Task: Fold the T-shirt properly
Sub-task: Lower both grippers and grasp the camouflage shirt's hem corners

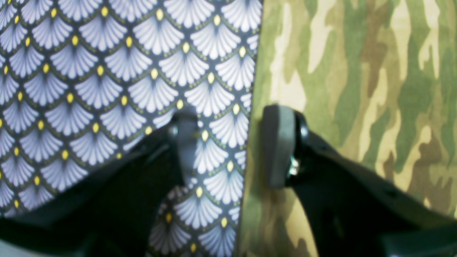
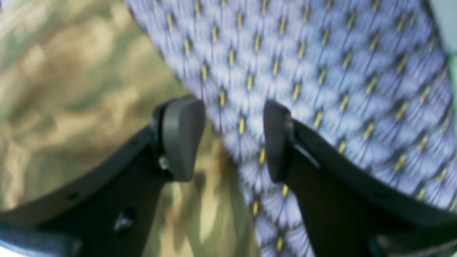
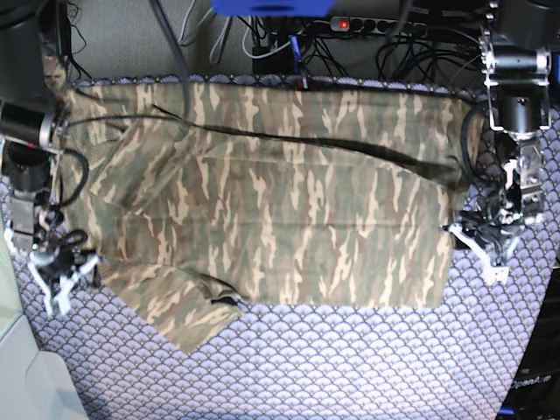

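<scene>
Both sets of fingers, left [image 1: 232, 142] and right [image 2: 230, 139], stand partly open and grasp nothing, each straddling a side edge of the shirt [image 3: 289, 219] on the bench [image 3: 350, 367].

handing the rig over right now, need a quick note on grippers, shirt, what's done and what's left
Left gripper: open, straddling the shirt's edge, one pad over cloth, one over shirt.
Right gripper: open, also straddling a shirt edge, holding nothing.
T-shirt: spread across the patterned table cloth, one sleeve lying out toward the near side, a long crease along the far part.
Done: arms placed at opposite shirt edges.
Left: grasp the edges, make the folds.
</scene>
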Controlling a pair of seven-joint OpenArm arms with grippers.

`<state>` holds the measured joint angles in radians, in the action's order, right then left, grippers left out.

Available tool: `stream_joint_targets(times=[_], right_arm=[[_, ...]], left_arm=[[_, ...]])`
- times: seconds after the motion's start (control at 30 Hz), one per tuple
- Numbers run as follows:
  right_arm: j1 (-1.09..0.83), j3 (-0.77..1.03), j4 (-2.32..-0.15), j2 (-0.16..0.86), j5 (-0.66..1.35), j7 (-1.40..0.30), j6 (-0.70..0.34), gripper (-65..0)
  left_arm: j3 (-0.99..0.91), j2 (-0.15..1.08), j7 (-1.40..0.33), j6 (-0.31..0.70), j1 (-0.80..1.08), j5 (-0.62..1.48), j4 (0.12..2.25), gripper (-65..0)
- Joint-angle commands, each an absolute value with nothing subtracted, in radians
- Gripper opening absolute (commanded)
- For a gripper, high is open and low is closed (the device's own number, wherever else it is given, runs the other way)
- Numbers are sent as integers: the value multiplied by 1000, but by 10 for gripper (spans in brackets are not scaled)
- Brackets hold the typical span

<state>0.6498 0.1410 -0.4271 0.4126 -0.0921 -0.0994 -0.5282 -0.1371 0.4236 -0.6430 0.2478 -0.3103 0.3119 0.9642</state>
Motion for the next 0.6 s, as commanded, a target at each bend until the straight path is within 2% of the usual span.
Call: stream_joint_targets(times=[0.0, 0.43, 0.57], right_arm=[[677, 145, -441, 429, -77, -68, -524, -335], [654, 145, -441, 424, -77, -77, -509, -335], [653, 145, -440, 423, -77, -137, -519, -335]], left_arm=[[-163, 441, -627, 246, -326, 314, 983, -359], [-225, 447, -624, 249, -280, 312, 983, -359], [-225, 449, -624, 249, -278, 312, 983, -359]])
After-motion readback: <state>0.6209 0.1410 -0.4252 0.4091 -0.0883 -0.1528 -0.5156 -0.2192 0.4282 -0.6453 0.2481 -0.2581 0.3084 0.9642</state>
